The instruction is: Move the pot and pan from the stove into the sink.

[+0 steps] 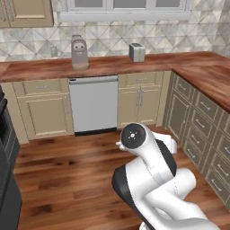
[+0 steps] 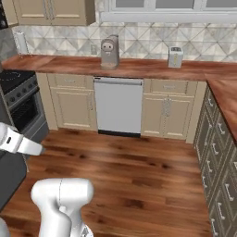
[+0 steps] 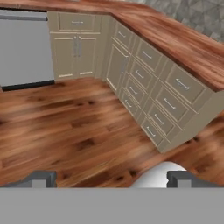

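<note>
My gripper [image 3: 111,179] jaws spread wide, nothing between them, aimed down at the wood floor [image 3: 65,131] near the corner drawer bank [image 3: 153,96]. Stove [image 2: 21,92] sits at far left of the right base view, against the counter [image 2: 139,67]. Dishwasher [image 1: 94,104] straight ahead; coffee maker [image 1: 79,52] and toaster [image 1: 137,52] on the counter above.

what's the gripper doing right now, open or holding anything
Gripper: open, fingers spread wide, holding nothing, over the wood floor.
</note>
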Tool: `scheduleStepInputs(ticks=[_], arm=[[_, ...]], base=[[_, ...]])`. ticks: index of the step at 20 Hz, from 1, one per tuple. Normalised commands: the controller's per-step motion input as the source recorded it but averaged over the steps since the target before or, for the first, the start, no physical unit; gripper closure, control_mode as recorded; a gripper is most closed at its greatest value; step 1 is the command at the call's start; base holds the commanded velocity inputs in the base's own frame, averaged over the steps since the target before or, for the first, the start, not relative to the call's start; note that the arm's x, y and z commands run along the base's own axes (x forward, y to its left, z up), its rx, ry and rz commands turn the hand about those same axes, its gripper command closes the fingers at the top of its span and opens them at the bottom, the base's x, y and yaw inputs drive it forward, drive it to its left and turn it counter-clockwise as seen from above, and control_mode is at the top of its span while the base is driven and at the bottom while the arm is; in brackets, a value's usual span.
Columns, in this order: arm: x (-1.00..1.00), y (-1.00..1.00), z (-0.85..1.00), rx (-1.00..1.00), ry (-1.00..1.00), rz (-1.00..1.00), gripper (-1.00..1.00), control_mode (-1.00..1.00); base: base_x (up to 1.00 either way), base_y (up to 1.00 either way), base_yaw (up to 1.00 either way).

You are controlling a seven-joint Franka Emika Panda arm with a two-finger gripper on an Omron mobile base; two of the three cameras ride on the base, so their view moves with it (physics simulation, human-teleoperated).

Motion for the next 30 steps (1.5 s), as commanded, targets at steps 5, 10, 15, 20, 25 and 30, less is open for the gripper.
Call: scheduleStepInputs(ticks=[5, 10, 15, 20, 25, 30], arm=[[0.0, 0.0, 0.0, 0.0, 0.0, 0.0, -1.0, 1.0], [0.0, 0.0, 0.0, 0.0, 0.0, 0.0, -1.0, 1.0], [0.0, 0.0, 0.0, 0.0, 0.0, 0.0, -1.0, 1.0], [0.0, 0.0, 0.0, 0.0, 0.0, 0.0, -1.0, 1.0], [0.0, 0.0, 0.0, 0.0, 0.0, 0.0, -1.0, 1.0], [0.0, 0.0, 0.0, 0.0, 0.0, 0.0, -1.0, 1.0]], base=[[0.04, 0.75, -0.06], [0.0, 0.43, -0.02], [0.07, 0.0, 0.0], [0.57, 0.04, -0.01], [0.83, 0.12, -0.01], [0.9, 0.15, -0.01]])
